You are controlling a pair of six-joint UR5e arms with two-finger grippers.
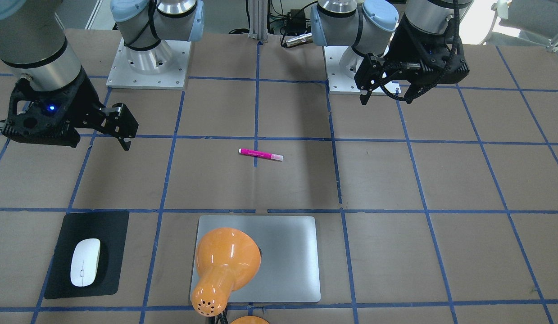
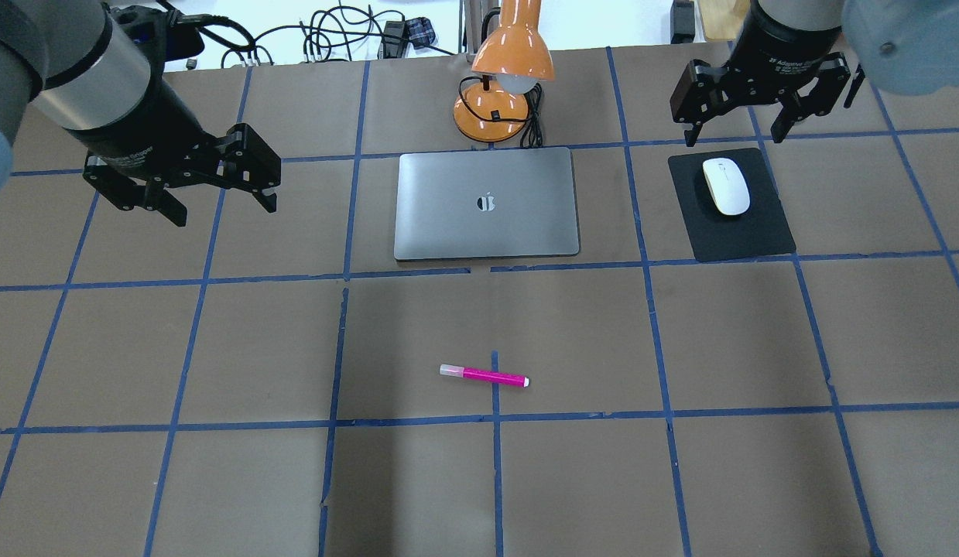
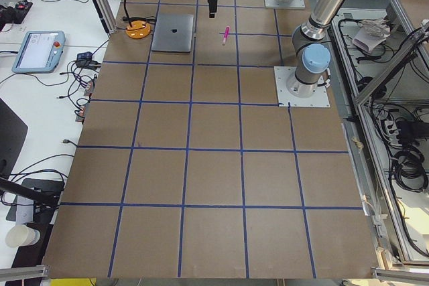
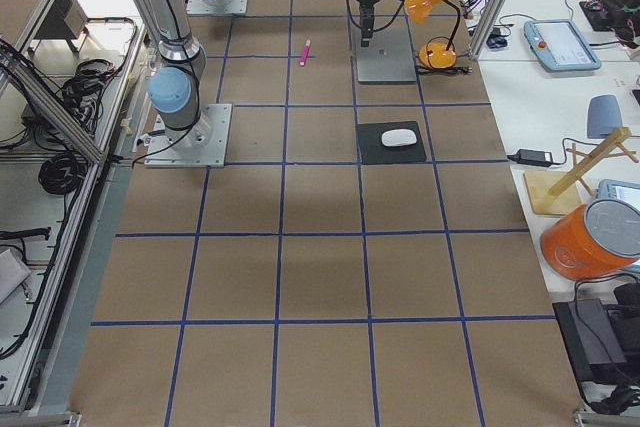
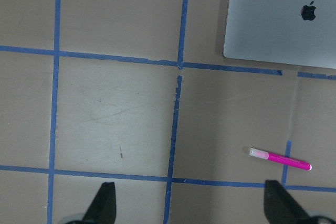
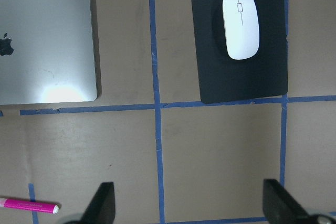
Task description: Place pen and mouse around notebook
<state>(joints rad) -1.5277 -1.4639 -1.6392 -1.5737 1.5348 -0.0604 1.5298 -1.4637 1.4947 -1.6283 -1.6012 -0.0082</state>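
Left gripper (image 2: pixel 224 209): my fingers spread, empty, pointing down, raised left of notebook (image 2: pixel 487 203).
Right gripper (image 2: pixel 734 139): spread, empty, raised right of notebook.
Pen (image 2: pixel 484 376): lying flat, my side of notebook, well apart.
Mouse (image 2: pixel 726 186): on pad (image 2: pixel 746 232), right of notebook.

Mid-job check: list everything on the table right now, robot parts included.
table: one, brown, blue tape grid.
notebook: one, silver-grey, closed, far middle of the table.
pad: one, black, right of the notebook.
pen: one, magenta-pink, lying on the robot's side of the notebook, apart from it.
mouse: one, white, on the pad.
lamp: one, orange, just beyond the notebook's far edge.
left gripper: one, black, open and empty, raised, left of the notebook.
right gripper: one, black, open and empty, raised, on the robot's side of the pad.
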